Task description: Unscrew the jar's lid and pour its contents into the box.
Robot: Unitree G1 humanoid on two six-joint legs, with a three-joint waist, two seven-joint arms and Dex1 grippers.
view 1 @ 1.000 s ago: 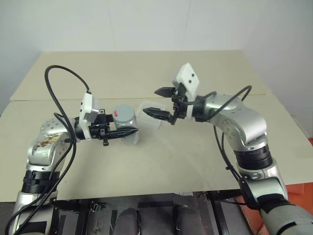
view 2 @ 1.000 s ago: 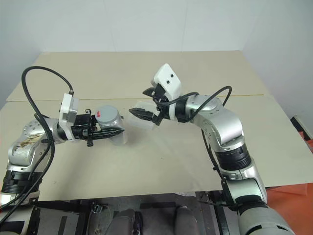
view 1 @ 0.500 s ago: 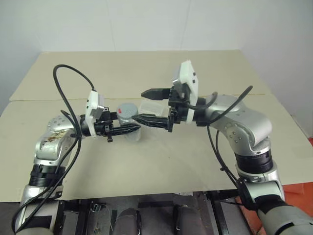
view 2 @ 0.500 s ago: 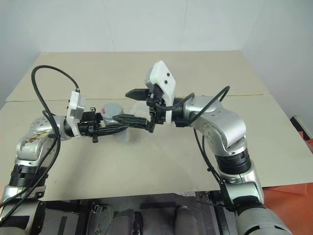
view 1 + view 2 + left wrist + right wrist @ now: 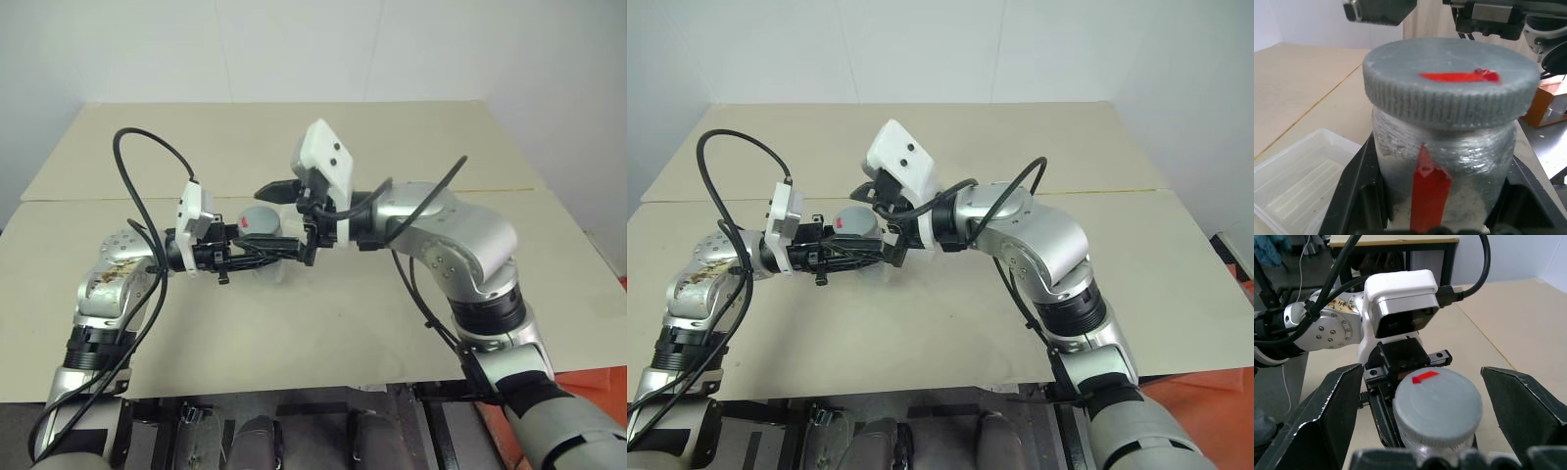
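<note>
At the centre of the frame, the jar (image 5: 1442,161) was clamped in the left gripper (image 5: 263,255), lid (image 5: 1438,402) still on. The right gripper (image 5: 1439,431) was spread wide around the lid; it should be centred before being closed and twisted.

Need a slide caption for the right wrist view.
Open right gripper straddles the grey lid of the jar, held by the left gripper.

Bright, even light; soft shadows
</note>
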